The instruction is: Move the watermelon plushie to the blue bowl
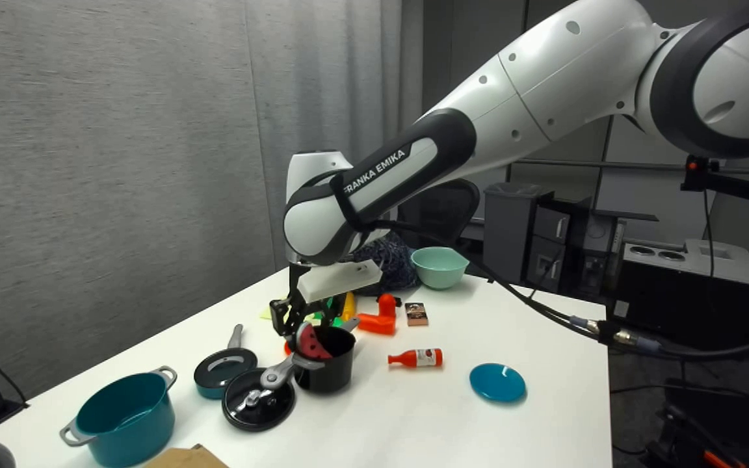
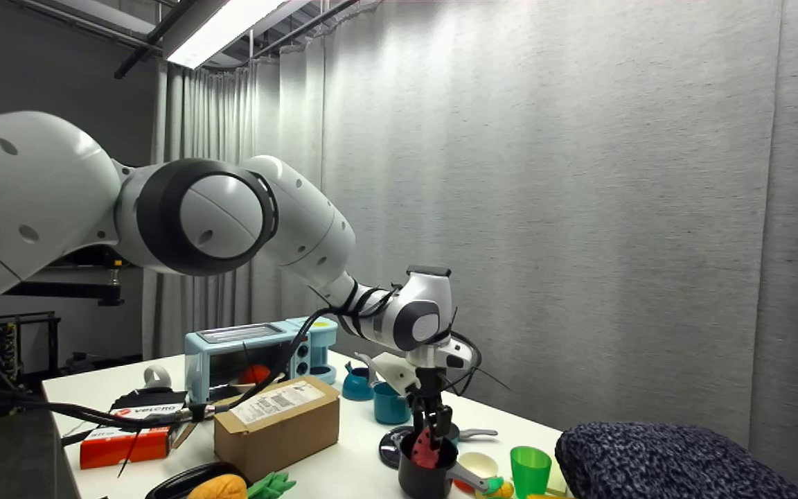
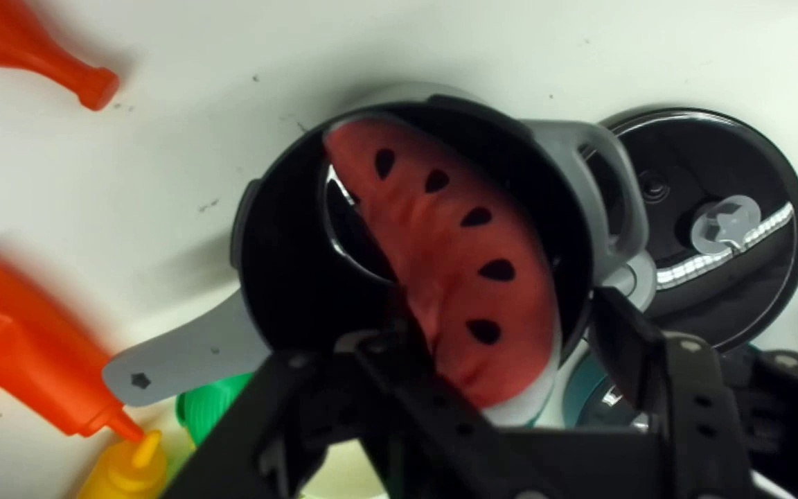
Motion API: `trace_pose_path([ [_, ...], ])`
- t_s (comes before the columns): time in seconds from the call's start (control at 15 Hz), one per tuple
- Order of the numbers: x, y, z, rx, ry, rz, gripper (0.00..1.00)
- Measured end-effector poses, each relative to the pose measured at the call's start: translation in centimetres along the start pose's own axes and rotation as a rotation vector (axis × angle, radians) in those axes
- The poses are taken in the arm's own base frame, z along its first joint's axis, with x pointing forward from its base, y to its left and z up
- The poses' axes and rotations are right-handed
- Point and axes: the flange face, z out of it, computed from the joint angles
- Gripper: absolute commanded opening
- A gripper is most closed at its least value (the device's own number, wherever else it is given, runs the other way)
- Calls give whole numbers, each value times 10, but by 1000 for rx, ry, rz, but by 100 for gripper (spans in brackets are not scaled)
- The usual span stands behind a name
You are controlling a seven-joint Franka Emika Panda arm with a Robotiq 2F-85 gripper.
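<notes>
Red watermelon plushie (image 3: 458, 256) leans in the black saucepan (image 3: 281, 229), straddled by the wide-spread, empty gripper (image 3: 492, 326); the pick-up likely needs closing, then lifting toward the aqua bowl (image 1: 439, 268).

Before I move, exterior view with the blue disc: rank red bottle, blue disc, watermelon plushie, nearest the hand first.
1. Watermelon plushie: at the hand, partly in the black pot.
2. Red bottle: picture-right of the pot.
3. Blue disc: farther picture-right.

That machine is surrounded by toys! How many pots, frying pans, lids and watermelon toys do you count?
Pots: 2, the black pot and the teal pot
Frying pan: 1
Black lid: 1
Watermelon toy: 1
Total: 5
</notes>
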Motion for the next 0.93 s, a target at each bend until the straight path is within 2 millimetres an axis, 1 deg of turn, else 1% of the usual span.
trace_pose_path([
  [0.27,3,1,-2,-44,31,-28,100],
  [0.47,8,2,-8,-39,59,-27,100],
  [0.67,9,5,-7,-43,61,-24,100],
  [0.73,9,6,-7,-45,60,-24,82],
  [0.93,8,6,-3,-46,55,-24,58],
])
